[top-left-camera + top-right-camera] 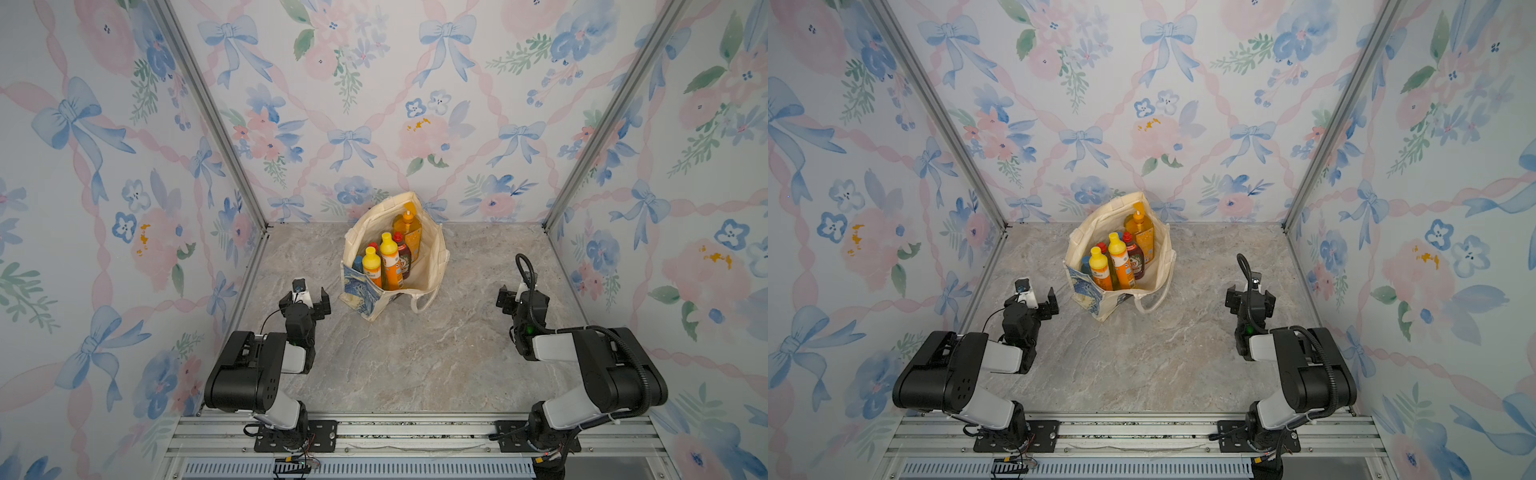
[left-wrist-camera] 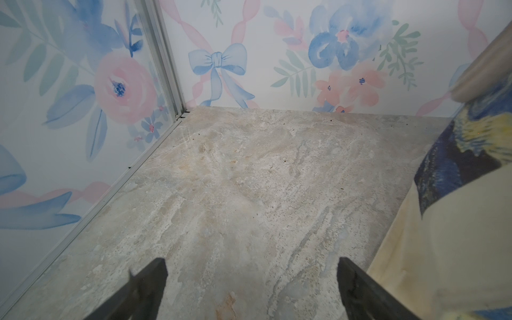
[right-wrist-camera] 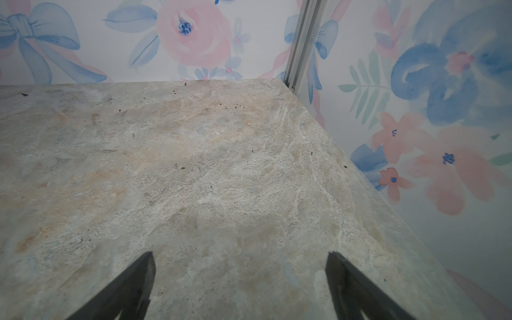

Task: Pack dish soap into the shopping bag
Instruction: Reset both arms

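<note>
Bottles of dish soap (image 1: 390, 262) stand upright inside the shopping bag (image 1: 441, 257) in both top views, toward the back middle of the table (image 1: 415, 353); none shows outside it. The left gripper (image 1: 304, 301) sits near the bag's printed side and the right gripper (image 1: 519, 297) well apart, both empty.

In the left wrist view, its fingers (image 2: 155, 279) are spread wide over bare table, with bag cloth at the edge.

In the right wrist view, fingers (image 3: 138, 277) are equally far apart over bare table.

Packing looks finished; the next move probably calls only for keeping clear of the bag.

Left gripper (image 1: 305, 299), right gripper (image 1: 1250, 298): jaws apart
</note>
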Tool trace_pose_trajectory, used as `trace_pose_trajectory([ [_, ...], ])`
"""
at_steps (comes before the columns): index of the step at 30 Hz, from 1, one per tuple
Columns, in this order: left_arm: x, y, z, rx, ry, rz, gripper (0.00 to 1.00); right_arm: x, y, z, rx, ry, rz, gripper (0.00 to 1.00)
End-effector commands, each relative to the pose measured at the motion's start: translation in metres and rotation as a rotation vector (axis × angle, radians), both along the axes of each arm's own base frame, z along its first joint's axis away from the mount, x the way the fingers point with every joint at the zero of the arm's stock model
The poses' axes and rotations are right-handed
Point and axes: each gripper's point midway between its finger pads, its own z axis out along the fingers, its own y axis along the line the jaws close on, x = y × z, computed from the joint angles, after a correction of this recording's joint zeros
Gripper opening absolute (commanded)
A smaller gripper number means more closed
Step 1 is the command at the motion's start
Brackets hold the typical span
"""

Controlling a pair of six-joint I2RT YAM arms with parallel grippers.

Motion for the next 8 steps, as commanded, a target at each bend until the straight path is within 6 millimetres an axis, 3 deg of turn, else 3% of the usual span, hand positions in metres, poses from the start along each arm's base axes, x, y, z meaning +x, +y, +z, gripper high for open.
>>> trace_pose_trajectory([
  [1,0.0007,-0.0011,-0.0002,0.02,-0.002,-0.003,0.98,-0.0007,0.0013,0.0058,0.014,-0.027,-0.01,0.97],
  [8,0.0009,-0.0007,-0.0003,0.019,-0.002,-0.002,0.98,-0.0007,0.0013,0.0058,0.014,-0.027,-0.01,0.96],
])
